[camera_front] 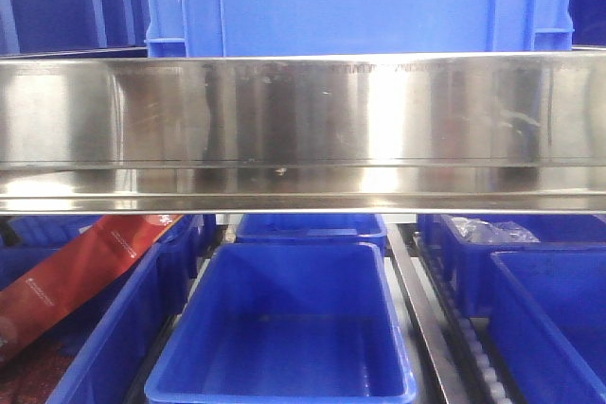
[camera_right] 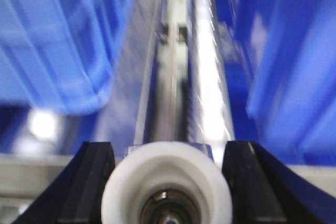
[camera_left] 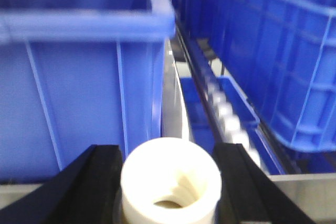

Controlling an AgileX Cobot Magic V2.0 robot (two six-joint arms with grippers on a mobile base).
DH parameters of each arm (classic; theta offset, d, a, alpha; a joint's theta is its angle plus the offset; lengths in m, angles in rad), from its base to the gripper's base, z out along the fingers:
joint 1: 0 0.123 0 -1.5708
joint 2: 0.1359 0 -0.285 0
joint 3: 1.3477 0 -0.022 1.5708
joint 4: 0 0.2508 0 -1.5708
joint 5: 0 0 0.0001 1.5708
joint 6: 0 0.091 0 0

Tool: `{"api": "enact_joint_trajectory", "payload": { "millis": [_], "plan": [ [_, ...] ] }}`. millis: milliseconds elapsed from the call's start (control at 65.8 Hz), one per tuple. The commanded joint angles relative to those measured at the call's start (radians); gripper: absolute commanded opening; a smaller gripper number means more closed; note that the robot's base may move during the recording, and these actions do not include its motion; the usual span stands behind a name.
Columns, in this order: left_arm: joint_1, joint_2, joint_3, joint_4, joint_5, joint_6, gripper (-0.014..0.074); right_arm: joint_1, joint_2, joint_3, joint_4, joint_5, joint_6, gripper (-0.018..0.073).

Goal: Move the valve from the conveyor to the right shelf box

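In left gripper (camera_left: 169, 156), white valve (camera_left: 170, 182), right gripper (camera_right: 168, 153) likewise

Left wrist view, white valve (camera_left: 170, 182): base cut by bottom edge. Right wrist view, white ring-faced part (camera_right: 167, 182): blurred, base cut off. Front view, red packet (camera_front: 85, 272): cut by left edge; bagged item (camera_front: 488, 230): contents indistinct.

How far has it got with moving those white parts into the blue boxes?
Picking up looks done: the left claw grips a white hollow plastic valve, the right claw a white round valve; a roller conveyor in view. In hand: both face the shelf's blue plastic boxes. Left: dropping them in; the middle blue box looks empty.
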Motion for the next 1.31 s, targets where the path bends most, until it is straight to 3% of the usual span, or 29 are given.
{"api": "enact_joint_trajectory", "payload": {
  "millis": [0,182,350,471,623,791,927,1095,1171,1292],
  "plan": [
    [-0.004,0.028,-0.072,-0.007,-0.036,0.039,-0.0111,0.001,0.024,-0.088,0.017,-0.091,-0.004,-0.0163],
    [-0.004,0.191,-0.241,-0.023,0.036,0.068,-0.0111,0.004,0.138,-0.266,0.017,-0.105,-0.039,-0.0163],
    [-0.019,0.364,-0.406,-0.044,0.088,0.094,-0.0111,0.065,0.267,-0.419,0.017,-0.113,-0.039,-0.0163],
    [-0.097,0.490,-0.528,-0.044,0.118,0.094,-0.0111,0.138,0.371,-0.534,0.017,-0.115,-0.039,-0.0163],
    [-0.244,0.647,-0.705,-0.044,0.118,0.088,-0.0111,0.215,0.493,-0.665,0.017,-0.136,-0.039,-0.0163],
    [-0.381,0.859,-0.919,0.022,0.120,-0.053,-0.0111,0.261,0.623,-0.788,0.020,-0.158,-0.039,-0.0163],
    [-0.443,1.023,-1.085,0.036,0.147,-0.143,-0.0111,0.266,0.701,-0.806,0.024,-0.259,-0.039,-0.0163],
    [-0.481,1.200,-1.244,0.038,0.182,-0.258,-0.0111,0.266,0.788,-0.806,0.060,-0.333,-0.039,-0.0163],
    [-0.483,1.260,-1.274,0.036,0.176,-0.268,-0.0111,0.268,0.829,-0.806,0.121,-0.352,-0.039,-0.0163],
    [-0.483,1.312,-1.282,0.034,0.162,-0.273,-0.0111,0.275,0.884,-0.806,0.129,-0.367,-0.039,-0.0163]
  ]
}}
